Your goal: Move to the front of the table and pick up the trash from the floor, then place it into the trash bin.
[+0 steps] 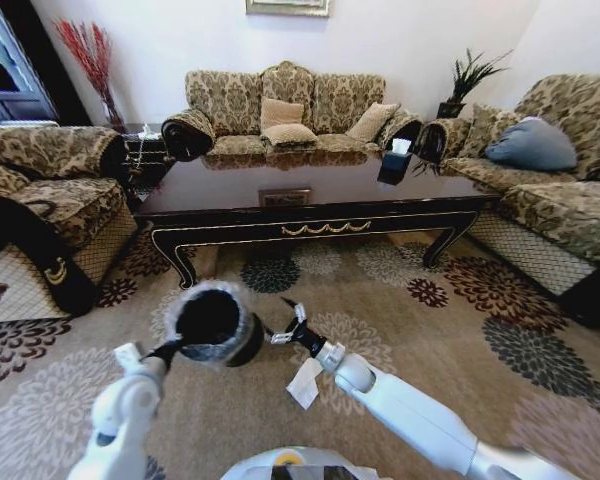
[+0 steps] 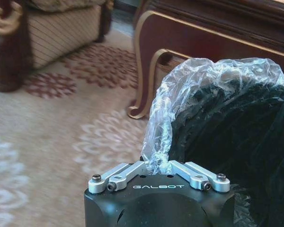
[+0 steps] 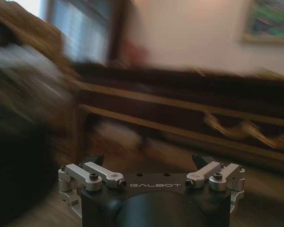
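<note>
The dark glossy table [image 1: 310, 215] stands ahead across the patterned carpet, its gold-trimmed leg [image 2: 149, 80] close behind the bin in the left wrist view. My left gripper [image 1: 173, 348] [image 2: 157, 163] is shut on the crinkled liner at the rim of the black trash bin [image 1: 212, 322] [image 2: 236, 142], holding it off the floor and tilted toward me. Just to the bin's right, my right gripper [image 1: 288, 326] [image 3: 149, 163] is open with nothing between its fingers. One white piece of trash [image 1: 305, 382] lies on the carpet under the right arm.
Floral sofas [image 1: 280, 115] ring the table at the left, back and right. A black tissue box [image 1: 395, 162] sits on the table's right end. Open carpet [image 1: 430, 330] spreads to the right of my arms.
</note>
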